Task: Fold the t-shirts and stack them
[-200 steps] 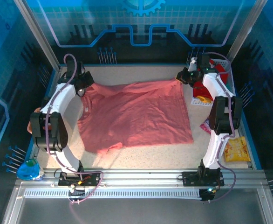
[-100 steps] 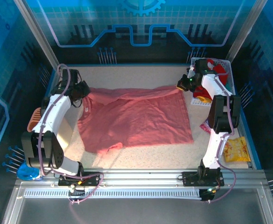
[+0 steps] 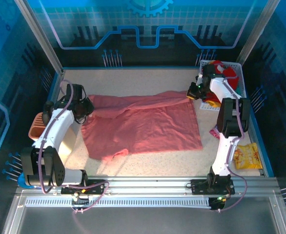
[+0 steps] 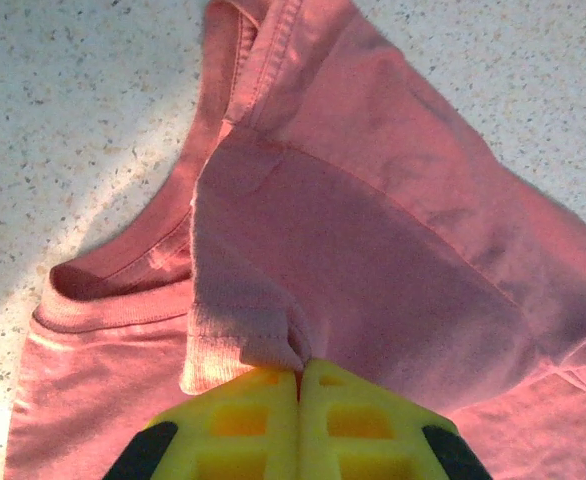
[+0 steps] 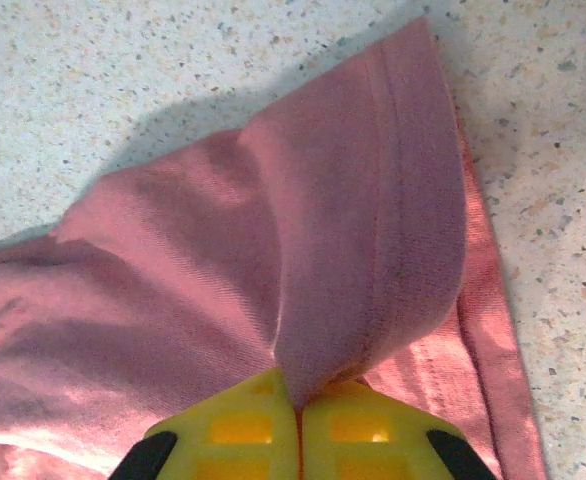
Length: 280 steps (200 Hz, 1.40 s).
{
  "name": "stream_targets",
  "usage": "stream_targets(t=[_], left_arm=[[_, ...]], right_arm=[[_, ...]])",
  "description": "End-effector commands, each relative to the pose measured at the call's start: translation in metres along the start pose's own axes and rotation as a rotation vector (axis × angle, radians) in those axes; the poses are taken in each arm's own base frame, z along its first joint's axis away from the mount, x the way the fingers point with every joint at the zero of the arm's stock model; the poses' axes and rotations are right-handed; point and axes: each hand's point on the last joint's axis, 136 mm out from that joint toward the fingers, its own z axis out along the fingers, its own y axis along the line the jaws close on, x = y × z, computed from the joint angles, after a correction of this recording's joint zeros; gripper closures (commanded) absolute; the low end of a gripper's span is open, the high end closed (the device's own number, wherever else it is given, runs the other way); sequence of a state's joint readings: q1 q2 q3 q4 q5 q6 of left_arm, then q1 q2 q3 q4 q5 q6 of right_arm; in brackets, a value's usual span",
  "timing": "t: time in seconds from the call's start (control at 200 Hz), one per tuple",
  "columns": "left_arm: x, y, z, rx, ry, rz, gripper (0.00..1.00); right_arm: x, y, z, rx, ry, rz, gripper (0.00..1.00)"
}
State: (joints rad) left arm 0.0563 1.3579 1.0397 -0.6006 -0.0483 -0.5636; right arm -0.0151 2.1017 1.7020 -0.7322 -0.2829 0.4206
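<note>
A large salmon-pink t-shirt [image 3: 143,124] lies spread over the middle of the table, its far edge lifted and folded toward me. At the shirt's far left corner my left gripper [image 3: 88,106] is shut on a sleeve hem [image 4: 235,345], beside the ribbed collar [image 4: 113,290]. The right gripper [image 3: 192,92] is shut on the bottom hem corner [image 5: 373,250] at the far right, the cloth pinched at the tips of its yellow fingers [image 5: 243,425]. More t-shirts, red with some yellow, sit in a white basket [image 3: 234,74] at the back right.
Snack packets lie by the right arm: a yellow one [image 3: 245,156] and a pink one [image 3: 214,131]. An orange object [image 3: 35,127] sits at the left table edge, a blue-green object [image 3: 25,179] near the left base. Speckled tabletop [image 3: 143,80] shows beyond the shirt.
Both grippers have drawn the shirt's far edge toward the near side, the left one also moving down the left side. The far strip of cloth now lies folded over the body.
</note>
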Motion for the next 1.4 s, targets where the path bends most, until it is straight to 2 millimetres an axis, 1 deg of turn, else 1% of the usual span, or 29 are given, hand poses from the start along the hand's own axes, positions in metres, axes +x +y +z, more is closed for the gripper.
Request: stream_targets(t=[0.0, 0.08, 0.165, 0.205, 0.235, 0.285, 0.33, 0.38, 0.44, 0.58, 0.71, 0.77, 0.841, 0.906, 0.966, 1.041, 1.101, 1.181, 1.256, 1.396], left_arm=[[0.004, 0.010, -0.004, -0.022, 0.003, -0.028, 1.00], [0.008, 0.012, -0.003, -0.029, 0.017, -0.028, 1.00], [0.015, 0.018, 0.000, -0.046, 0.038, -0.029, 1.00], [0.018, 0.021, 0.001, -0.062, 0.047, -0.028, 1.00], [0.020, 0.024, 0.002, -0.074, 0.055, -0.024, 1.00], [0.024, 0.027, 0.003, -0.086, 0.072, -0.021, 0.88], [0.027, 0.031, 0.003, -0.103, 0.085, -0.020, 0.80], [0.028, 0.036, 0.002, -0.133, 0.086, -0.023, 0.64], [0.026, 0.037, 0.000, -0.141, 0.083, -0.015, 0.59], [0.019, 0.028, -0.007, -0.134, 0.097, 0.003, 0.56], [0.004, 0.015, -0.010, -0.099, 0.062, 0.013, 0.55], [-0.004, 0.002, -0.010, -0.054, 0.060, 0.013, 0.55], [-0.012, -0.020, -0.005, 0.026, 0.063, 0.004, 0.55], [-0.017, -0.036, 0.003, 0.069, 0.076, 0.003, 0.55], [-0.022, -0.048, 0.015, 0.084, 0.086, 0.009, 0.55], [-0.027, -0.061, 0.032, 0.091, 0.103, 0.012, 0.56], [-0.031, -0.069, 0.046, 0.095, 0.119, 0.008, 0.56], [-0.035, -0.073, 0.067, 0.085, 0.134, 0.002, 0.57], [-0.036, -0.071, 0.086, 0.060, 0.150, 0.000, 0.57], [-0.026, -0.059, 0.117, -0.002, 0.207, -0.002, 0.58]], right_arm=[[0.004, -0.004, 0.005, 0.055, 0.034, -0.025, 0.91], [0.004, -0.007, 0.006, 0.074, 0.035, -0.030, 0.89], [0.006, -0.007, 0.007, 0.091, 0.036, -0.040, 0.83], [0.006, -0.007, 0.007, 0.103, 0.036, -0.046, 0.76], [0.007, -0.008, 0.007, 0.113, 0.037, -0.052, 0.66], [0.007, -0.008, 0.006, 0.131, 0.034, -0.060, 0.55], [0.006, -0.007, 0.004, 0.142, 0.030, -0.068, 0.48], [0.005, -0.005, 0.000, 0.145, 0.020, -0.073, 0.43], [0.002, -0.002, -0.004, 0.143, 0.006, -0.078, 0.40], [-0.003, 0.010, -0.017, 0.135, -0.034, -0.103, 0.35], [-0.003, 0.026, -0.027, 0.140, -0.064, -0.147, 0.30], [-0.003, 0.033, -0.030, 0.144, -0.084, -0.170, 0.27], [-0.004, 0.041, -0.032, 0.148, -0.110, -0.189, 0.24], [-0.005, 0.046, -0.034, 0.166, -0.138, -0.211, 0.22], [-0.003, 0.052, -0.031, 0.150, -0.142, -0.219, 0.21], [0.000, 0.056, -0.018, 0.109, -0.112, -0.207, 0.21], [0.001, 0.053, -0.009, 0.117, -0.092, -0.198, 0.22], [0.008, 0.047, 0.008, 0.127, -0.050, -0.182, 0.24], [0.015, 0.043, 0.023, 0.112, -0.012, -0.162, 0.26], [0.024, 0.031, 0.044, 0.133, 0.035, -0.146, 0.28]])
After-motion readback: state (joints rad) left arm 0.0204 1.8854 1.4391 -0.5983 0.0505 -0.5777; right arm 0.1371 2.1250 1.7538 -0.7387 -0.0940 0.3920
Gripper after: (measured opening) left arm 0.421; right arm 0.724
